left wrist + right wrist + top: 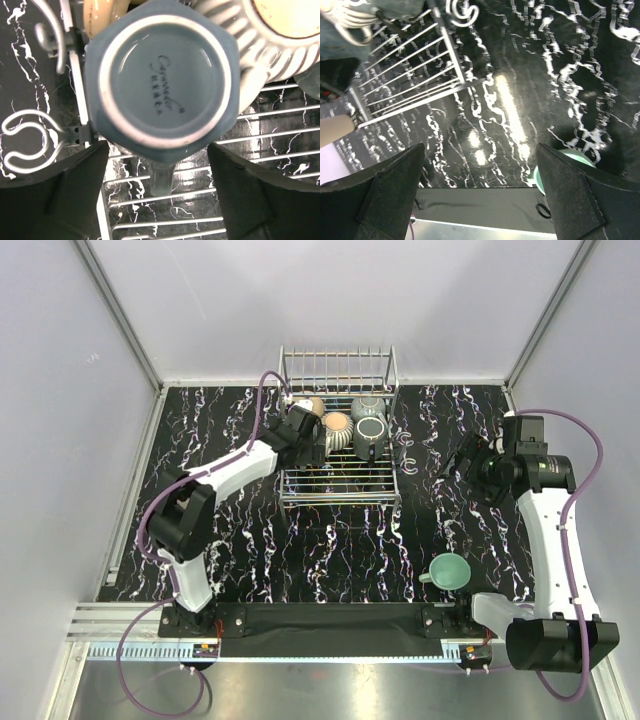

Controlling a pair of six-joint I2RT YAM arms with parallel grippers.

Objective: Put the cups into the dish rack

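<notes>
On the black marbled table (pixel 230 530) the left gripper (pixel 157 155) is hanging spread either side of an upturned blue mug (pixel 160 80) in the dish rack (pixel 340 490) at twelve o'clock, needing a straight lift clear, right gripper (pixel 480 150) gaping empty, teal cup (pixel 450 570) waiting at five o'clock.

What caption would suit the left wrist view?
Left gripper open above an upturned blue-grey cup in the dish rack, beside a ribbed cup.

I see the left arm (pixel 235 472) stretched forward, left hand (pixel 303 432) fingers spread; right arm (pixel 545 530) bent inward, right hand (pixel 466 462) gaping wide.
</notes>
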